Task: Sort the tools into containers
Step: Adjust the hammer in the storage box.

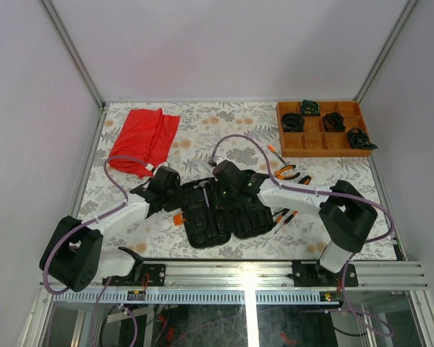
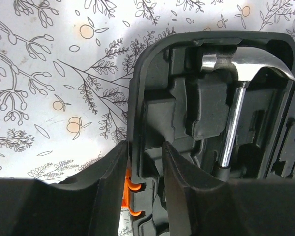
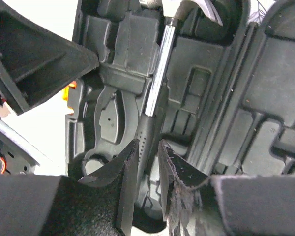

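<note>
The black tool case (image 1: 228,225) lies open at the table's middle. The silver-headed hammer (image 1: 201,188) lies in its left half, head to the far side. My left gripper (image 1: 172,196) straddles the case's left wall (image 2: 142,73), one finger outside by the orange latch (image 2: 129,183), one inside, closing on the wall (image 2: 145,145). My right gripper (image 1: 215,194) is partly open at the hammer's black handle (image 3: 148,142), and the chrome shaft (image 3: 157,73) runs up from it. The hammer (image 2: 236,118) also shows in the left wrist view. Orange-handled pliers (image 1: 287,172) and screwdrivers (image 1: 284,215) lie right of the case.
An orange-brown wooden tray (image 1: 312,142) with black coiled bundles stands at the back right. One screwdriver (image 1: 276,154) lies just in front of it. A red cloth (image 1: 143,137) lies at the back left. The metal rail (image 1: 275,269) runs along the near edge.
</note>
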Tool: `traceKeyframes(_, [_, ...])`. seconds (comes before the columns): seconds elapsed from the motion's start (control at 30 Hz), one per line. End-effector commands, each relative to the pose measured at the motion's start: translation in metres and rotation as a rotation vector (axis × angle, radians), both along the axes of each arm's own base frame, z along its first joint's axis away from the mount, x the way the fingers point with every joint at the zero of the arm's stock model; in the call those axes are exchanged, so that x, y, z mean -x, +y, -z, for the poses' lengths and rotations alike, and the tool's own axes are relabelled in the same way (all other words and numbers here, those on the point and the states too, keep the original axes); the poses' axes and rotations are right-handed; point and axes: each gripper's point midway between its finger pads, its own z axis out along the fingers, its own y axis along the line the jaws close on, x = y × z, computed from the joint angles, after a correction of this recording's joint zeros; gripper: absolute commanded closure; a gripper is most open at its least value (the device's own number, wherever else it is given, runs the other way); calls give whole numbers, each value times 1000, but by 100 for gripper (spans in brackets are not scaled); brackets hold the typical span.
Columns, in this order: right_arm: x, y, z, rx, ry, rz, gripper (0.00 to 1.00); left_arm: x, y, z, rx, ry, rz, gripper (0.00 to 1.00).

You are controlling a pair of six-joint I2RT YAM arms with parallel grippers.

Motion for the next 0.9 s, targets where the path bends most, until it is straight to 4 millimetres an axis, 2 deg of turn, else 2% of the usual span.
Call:
traceKeyframes(0.0, [-15, 18, -5, -1, -37, 26, 71, -4, -5, 2, 43, -30, -5, 68])
traceKeyframes(0.37, [-19, 26, 12, 31, -19, 4, 76, 2, -5, 3, 60, -24, 5, 72])
traceKeyframes(0.47, [-19, 26, 11, 34, -23, 5, 77, 4, -5, 5, 59, -19, 6, 72])
traceKeyframes(0.73, [-24, 31, -7, -7, -64, 10, 77, 7, -5, 8, 65, -13, 8, 74])
traceKeyframes(0.87, [-23, 35, -2, -7, -45, -8, 76, 8, -4, 8, 65, -12, 4, 74])
